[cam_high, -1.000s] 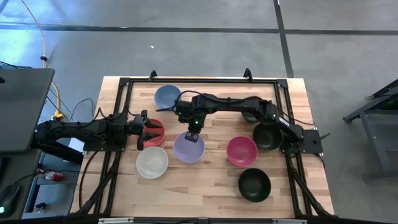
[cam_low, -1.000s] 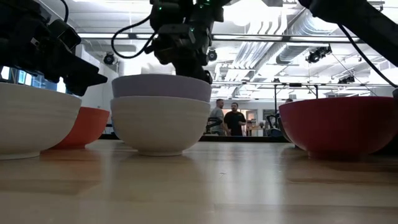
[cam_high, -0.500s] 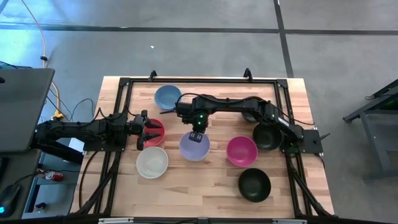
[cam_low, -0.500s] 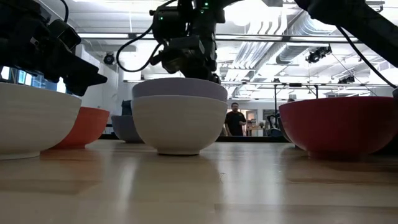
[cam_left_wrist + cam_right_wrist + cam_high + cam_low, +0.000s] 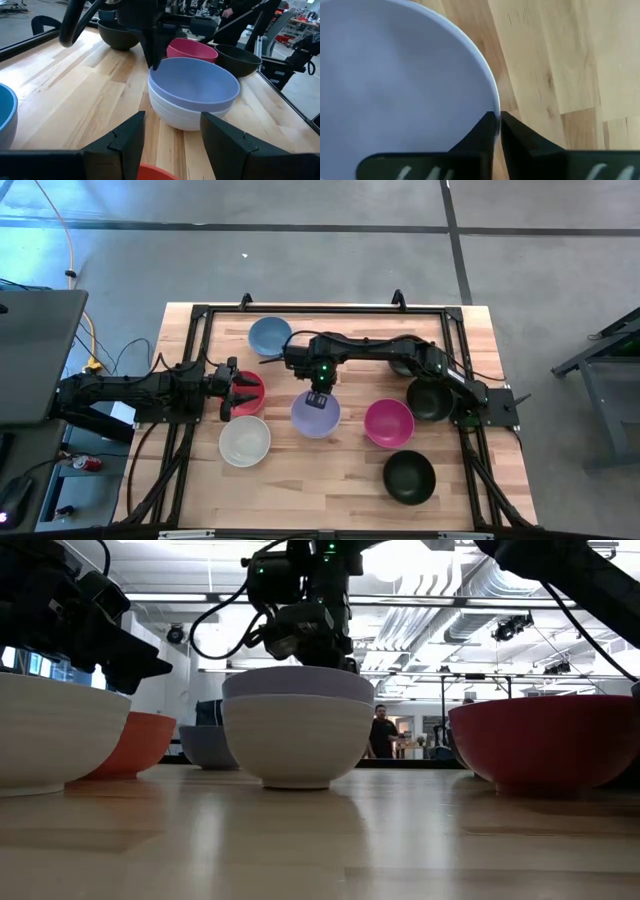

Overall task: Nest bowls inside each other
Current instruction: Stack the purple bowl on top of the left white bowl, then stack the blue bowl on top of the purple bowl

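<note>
A lavender bowl (image 5: 315,416) sits nested in a white bowl (image 5: 298,743) that stands on its base on the table's middle. My right gripper (image 5: 318,394) reaches down at the stack's far rim and is shut on it. My left gripper (image 5: 238,392) is open and hovers over a red-pink bowl (image 5: 250,391) at the left. Its fingers (image 5: 131,142) frame the lavender bowl (image 5: 195,87) from afar. A second white bowl (image 5: 244,441), a blue bowl (image 5: 269,335), a magenta bowl (image 5: 389,423) and black bowls (image 5: 409,477) (image 5: 430,398) stand singly on the table. My right gripper pinches the lavender bowl's rim (image 5: 490,95) on its far side, one finger inside the bowl and one outside. The fingers (image 5: 322,648) come from above, pointing down. The bowl stays upright, nested in the white bowl, which rests on the table.
A third black bowl (image 5: 400,366) lies partly under my right arm near the far right. A black frame (image 5: 200,315) borders the wooden table. Bare wood (image 5: 320,480) lies near the table's near edge. A person (image 5: 381,732) stands in the room beyond.
My right gripper has moved toward the table's right, keeping its hold on the rim. The lavender-and-white stack has slid along the table with it, away from the red-pink bowl and toward the magenta one, staying upright.
</note>
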